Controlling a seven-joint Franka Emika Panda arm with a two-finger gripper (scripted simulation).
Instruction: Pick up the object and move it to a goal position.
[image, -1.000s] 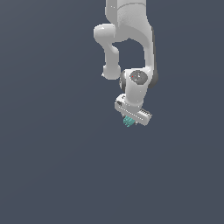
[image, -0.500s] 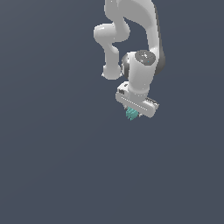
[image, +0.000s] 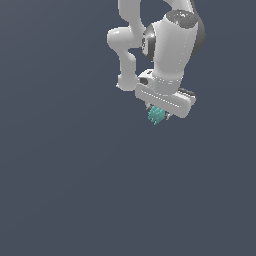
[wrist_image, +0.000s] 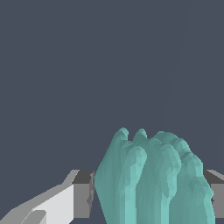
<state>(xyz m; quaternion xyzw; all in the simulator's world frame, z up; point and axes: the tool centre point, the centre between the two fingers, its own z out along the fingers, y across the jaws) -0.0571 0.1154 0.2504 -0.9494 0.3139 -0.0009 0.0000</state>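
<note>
Both pincer fingers (wrist_image: 83, 194) in both views.

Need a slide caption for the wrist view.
Teal ridged object held between the claw fingers against a plain dark background.

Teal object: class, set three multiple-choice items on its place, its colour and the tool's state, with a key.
1. Where is the object?
A. under the tool, between its fingers
B. apart from the arm
C. on top of the arm

2. What colour is it?
A. red
B. teal
C. yellow

3. What is the tool's state?
A. wide open, holding nothing
B. out of view
C. shut on the object

Key: 1 A, it pokes out under the white tool; 2 B, both views show teal; 3 C, grey fingers flank it in the wrist view.
</note>
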